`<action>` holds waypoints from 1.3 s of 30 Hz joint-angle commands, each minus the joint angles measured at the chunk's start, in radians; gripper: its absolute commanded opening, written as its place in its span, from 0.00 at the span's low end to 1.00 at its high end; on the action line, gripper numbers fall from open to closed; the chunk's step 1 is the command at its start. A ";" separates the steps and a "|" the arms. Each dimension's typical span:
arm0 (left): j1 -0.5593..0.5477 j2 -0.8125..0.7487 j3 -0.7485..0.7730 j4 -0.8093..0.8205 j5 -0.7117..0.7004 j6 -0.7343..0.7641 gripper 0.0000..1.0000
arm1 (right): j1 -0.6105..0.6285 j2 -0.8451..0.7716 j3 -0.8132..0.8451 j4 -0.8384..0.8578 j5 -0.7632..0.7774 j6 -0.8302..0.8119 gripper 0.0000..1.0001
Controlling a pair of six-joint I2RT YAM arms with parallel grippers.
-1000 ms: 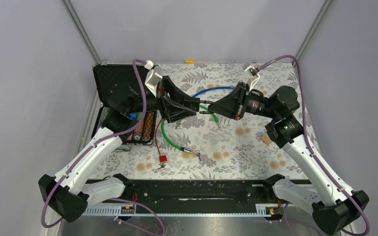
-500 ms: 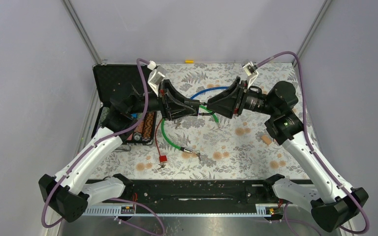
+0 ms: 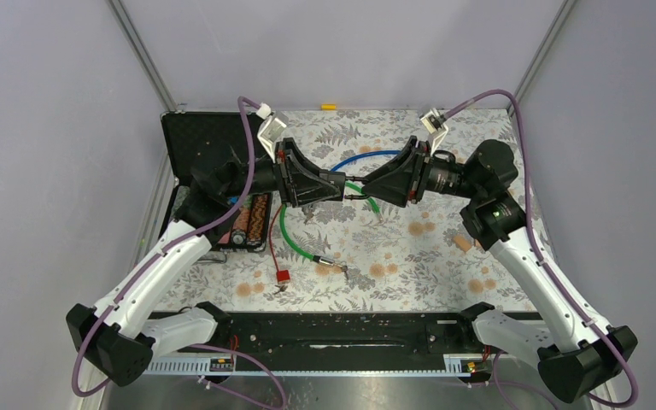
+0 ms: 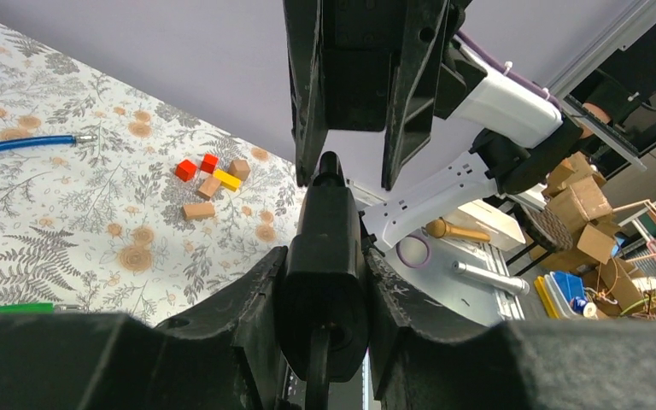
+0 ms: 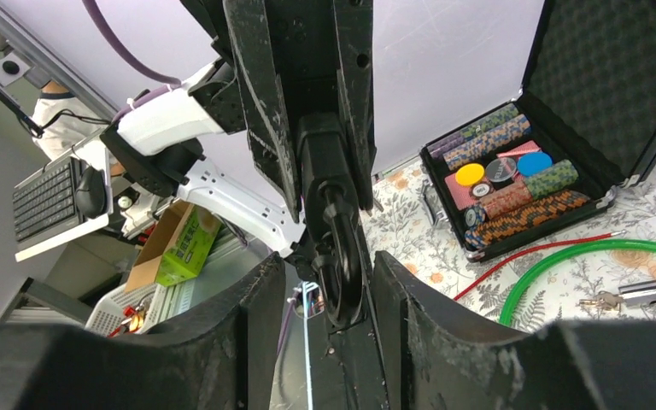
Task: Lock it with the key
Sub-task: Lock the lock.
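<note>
A black padlock hangs in mid-air between the two arms, which face each other over the middle of the table. My left gripper is shut on its body, both fingers pressed against its sides. The lock's curved shackle points into my right gripper, which stands open with a gap on each side of it. From above, the left gripper and right gripper nearly meet tip to tip. A small key lies on the cloth by the metal end of the green cable.
An open black case holding poker chips sits at the left edge. A blue cable, a green cable and a red wire with a red block lie on the flowered cloth. Small wooden blocks rest at the right.
The right gripper's jaws have opened off the padlock while the left gripper's jaws have closed on it. Both grippers stayed almost where they were.
</note>
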 commanded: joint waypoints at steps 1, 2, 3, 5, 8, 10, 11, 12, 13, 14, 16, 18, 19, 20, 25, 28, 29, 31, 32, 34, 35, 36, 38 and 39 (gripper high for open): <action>0.010 -0.031 0.088 0.098 -0.027 -0.051 0.00 | -0.004 -0.012 -0.014 0.037 -0.053 -0.004 0.49; 0.010 -0.033 0.088 0.107 -0.027 -0.057 0.00 | -0.004 -0.011 -0.018 0.036 -0.053 -0.006 0.50; 0.011 -0.036 0.090 0.108 -0.033 -0.063 0.00 | -0.004 -0.010 -0.022 0.036 -0.049 -0.007 0.50; 0.012 -0.039 0.089 0.113 -0.031 -0.071 0.00 | -0.004 -0.007 -0.028 0.040 -0.047 -0.003 0.50; 0.012 -0.039 0.088 0.133 -0.017 -0.089 0.00 | -0.004 0.000 -0.052 0.138 -0.043 0.067 0.17; 0.013 -0.039 0.085 0.135 -0.007 -0.091 0.00 | -0.004 0.010 -0.063 0.221 -0.045 0.133 0.02; 0.012 -0.038 0.082 0.138 0.000 -0.094 0.00 | -0.004 0.014 -0.067 0.253 -0.044 0.160 0.00; 0.012 -0.037 0.078 0.141 0.006 -0.099 0.00 | -0.003 0.016 -0.071 0.281 -0.041 0.179 0.00; 0.011 -0.034 0.075 0.143 0.007 -0.107 0.00 | -0.003 0.018 -0.074 0.297 -0.037 0.188 0.00; 0.012 -0.030 0.073 0.146 0.010 -0.116 0.00 | -0.002 0.019 -0.076 0.303 -0.032 0.189 0.00; 0.010 -0.018 0.073 0.147 0.020 -0.136 0.00 | -0.001 0.021 -0.077 0.303 -0.014 0.187 0.00; 0.008 -0.003 0.073 0.143 0.016 -0.151 0.00 | 0.010 0.026 -0.074 0.294 0.002 0.172 0.00; 0.003 0.007 0.072 0.145 0.016 -0.160 0.00 | 0.027 0.028 -0.069 0.275 0.020 0.147 0.00; -0.005 0.017 0.071 0.147 0.018 -0.167 0.00 | 0.045 0.030 -0.061 0.239 0.044 0.114 0.00; -0.042 0.069 0.057 0.158 0.034 -0.213 0.00 | 0.136 0.033 -0.005 0.046 0.218 -0.059 0.00; -0.050 0.075 0.031 0.189 0.036 -0.242 0.00 | 0.153 0.037 -0.002 0.060 0.266 -0.058 0.00; -0.053 0.074 0.027 0.193 0.033 -0.246 0.00 | 0.159 0.042 -0.001 0.070 0.275 -0.055 0.00; -0.063 0.079 0.023 0.194 0.027 -0.246 0.00 | 0.169 0.050 0.003 0.093 0.282 -0.040 0.00; -0.071 0.082 0.021 0.191 0.022 -0.243 0.00 | 0.177 0.057 0.006 0.104 0.283 -0.033 0.00; -0.085 0.096 0.017 0.182 0.018 -0.239 0.00 | 0.191 0.069 0.015 0.123 0.282 -0.020 0.00; -0.089 0.103 0.009 0.179 0.013 -0.240 0.00 | 0.197 0.075 0.021 0.128 0.283 -0.016 0.00; -0.089 0.112 0.000 0.180 0.013 -0.251 0.00 | 0.204 0.080 0.023 0.136 0.288 -0.012 0.00; -0.090 0.124 -0.020 0.173 0.013 -0.254 0.00 | 0.212 0.089 0.035 0.138 0.291 -0.011 0.00; -0.090 0.128 -0.029 0.164 0.007 -0.248 0.00 | 0.217 0.095 0.040 0.139 0.292 -0.008 0.00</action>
